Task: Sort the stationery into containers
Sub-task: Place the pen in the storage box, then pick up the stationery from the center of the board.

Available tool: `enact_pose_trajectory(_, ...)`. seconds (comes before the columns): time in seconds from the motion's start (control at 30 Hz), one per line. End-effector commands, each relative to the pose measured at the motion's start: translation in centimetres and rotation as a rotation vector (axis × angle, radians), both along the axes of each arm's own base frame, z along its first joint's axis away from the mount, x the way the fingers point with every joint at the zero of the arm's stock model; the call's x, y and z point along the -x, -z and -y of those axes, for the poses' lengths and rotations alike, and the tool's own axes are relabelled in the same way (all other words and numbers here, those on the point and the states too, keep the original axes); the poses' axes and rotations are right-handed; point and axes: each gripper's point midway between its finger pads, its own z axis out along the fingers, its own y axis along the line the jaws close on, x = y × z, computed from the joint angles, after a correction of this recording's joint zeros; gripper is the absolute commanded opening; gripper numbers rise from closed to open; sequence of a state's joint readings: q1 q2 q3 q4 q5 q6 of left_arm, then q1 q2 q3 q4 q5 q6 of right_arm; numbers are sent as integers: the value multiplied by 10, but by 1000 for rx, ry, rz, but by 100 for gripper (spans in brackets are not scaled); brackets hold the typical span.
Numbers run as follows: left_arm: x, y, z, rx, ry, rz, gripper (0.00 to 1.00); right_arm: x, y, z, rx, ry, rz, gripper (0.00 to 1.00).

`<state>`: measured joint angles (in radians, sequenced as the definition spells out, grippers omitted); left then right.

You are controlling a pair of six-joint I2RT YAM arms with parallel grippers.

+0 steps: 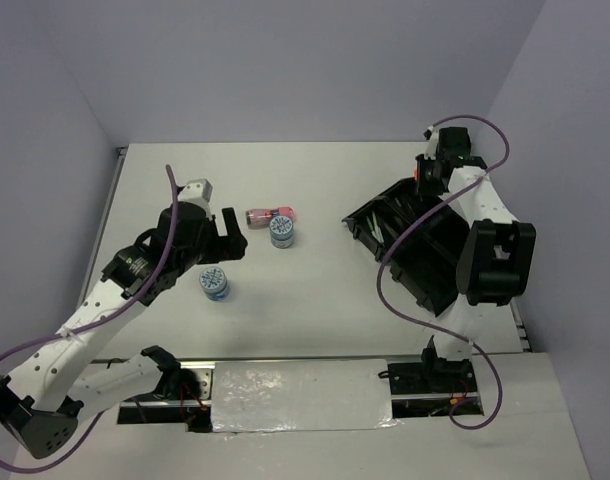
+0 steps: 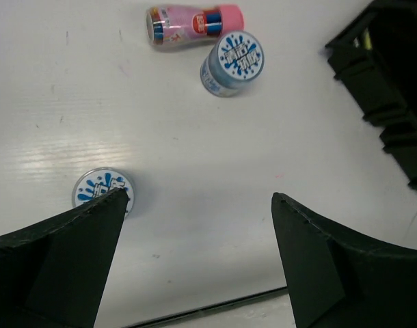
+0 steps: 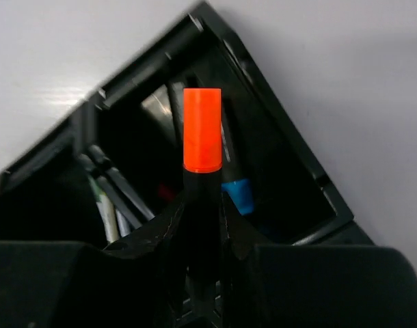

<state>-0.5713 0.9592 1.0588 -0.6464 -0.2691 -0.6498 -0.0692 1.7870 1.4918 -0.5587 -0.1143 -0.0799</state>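
At the near table edge a crinkled silver strip (image 1: pixel 300 395) lay btwn the two arm bases. The left gripper (image 2: pixel 198 198) hovered over bare tabletop w/ its fingers (image 2: pixel 72 253) spread wide apart, nothing btwn them. One finger covered the lower part of the near round blue-white disc (image 2: pixel 102 188), but most of its top face showed in the wrist view. Further out stood the second round blue-white disc (image 2: pixel 232 63), just beside the pink plastic tube (image 2: pixel 191 24) lying on its side; tube label too small to read. To the right, the black plastic divided organiser tray (image 1: pixel 370 222) sat skewed, partly hidden by the right arm & a purple cable (image 1: pixel 385 275) in the overhead view, and cut off at the frame edge in the left wrist view. The right gripper (image 3: pixel 202 205) was clamped on a black marker w/ an orange cap (image 3: pixel 202 130), held above a tray compartment. Inside, a blue-capped marker (image 3: pixel 237 195) and thin pale pens (image 3: pixel 113 212) were half lost in shadow; compartment count unclear. The white table (image 1: pixel 315 300) was slightly glossy, w/ plain pale lilac-grey walls (image 1: pixel 285 60) behind.
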Motion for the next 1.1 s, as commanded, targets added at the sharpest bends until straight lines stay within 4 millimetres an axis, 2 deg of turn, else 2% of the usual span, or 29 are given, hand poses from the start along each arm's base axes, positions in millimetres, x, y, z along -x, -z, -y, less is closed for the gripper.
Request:
enact_pose_trajectory(0.0,15,8,-3,-80,124,-3,99,10,9,4,36,3,-96,6)
enact_pose_trajectory(0.1,22,14,-9,-120,154,-2,99,6,24,19,84,61,-153,11)
enact_pose_trajectory(0.2,25,10,-10,-120,182,40,99,6,26,26,91,98,-152,31)
enact_pose_trajectory(0.23,26,11,-11,-120,182,52,99,6,20,24,84,93,-136,53)
enact_pose_trajectory(0.3,24,11,-13,-124,174,63,99,6,8,22,75,102,-109,76)
enact_pose_trajectory(0.33,23,13,-16,-133,155,60,99,8,3,23,78,111,-103,99)
enact_pose_trajectory(0.43,20,17,-22,-156,114,44,99,11,-26,17,49,122,-38,100)
enact_pose_trajectory(0.47,16,17,-31,-184,66,49,99,9,-36,4,39,109,2,100)
enact_pose_trajectory(0.5,14,17,-38,-202,23,49,99,17,-50,-9,33,89,44,100)
enact_pose_trajectory(0.53,14,18,-48,-216,-36,38,99,18,-61,-16,81,125,87,100)
enact_pose_trajectory(0.57,10,15,-69,-272,-151,55,99,29,-73,-58,93,70,135,100)
enact_pose_trajectory(0.6,10,15,-82,-294,-220,53,99,34,-79,-80,117,48,178,100)
enact_pose_trajectory(0.63,14,18,-95,-305,-295,39,99,27,-99,-93,163,84,302,100)
enact_pose_trajectory(0.67,15,17,-108,-323,-360,47,99,48,-94,-147,147,-27,350,100)
enact_pose_trajectory(0.7,16,18,-118,-323,-401,40,99,52,-95,-172,103,-72,397,100)
enact_pose_trajectory(0.73,18,13,-121,-303,-413,61,99,47,-105,-203,3,-129,475,100)
enact_pose_trajectory(0.77,19,10,-120,-284,-409,80,99,64,-87,-256,-160,-363,411,100)
enact_pose_trajectory(0.8,22,7,-121,-270,-401,103,99,66,-86,-277,-234,-412,390,100)
enact_pose_trajectory(0.83,20,4,-118,-251,-389,125,99,64,-51,-290,-252,-387,269,100)
enact_pose_trajectory(0.87,21,5,-117,-244,-379,128,99,57,-67,-309,-244,-375,281,100)
enact_pose_trajectory(0.9,22,4,-118,-238,-378,136,99,57,-58,-314,-197,-344,250,100)
enact_pose_trajectory(0.93,22,5,-118,-239,-375,131,99,42,-51,-322,-147,-296,260,100)
enact_pose_trajectory(0.97,22,6,-117,-244,-369,124,99,48,-45,-339,-130,-315,248,100)
enact_pose_trajectory(1.0,21,8,-115,-248,-361,117,99,50,-38,-345,-103,-311,225,99)
enact_pose_trajectory(1.03,20,8,-114,-251,-355,114,99,40,-31,-352,-67,-280,222,98)
enact_pose_trajectory(1.07,18,10,-112,-263,-343,103,99,40,-23,-355,-47,-273,201,97)
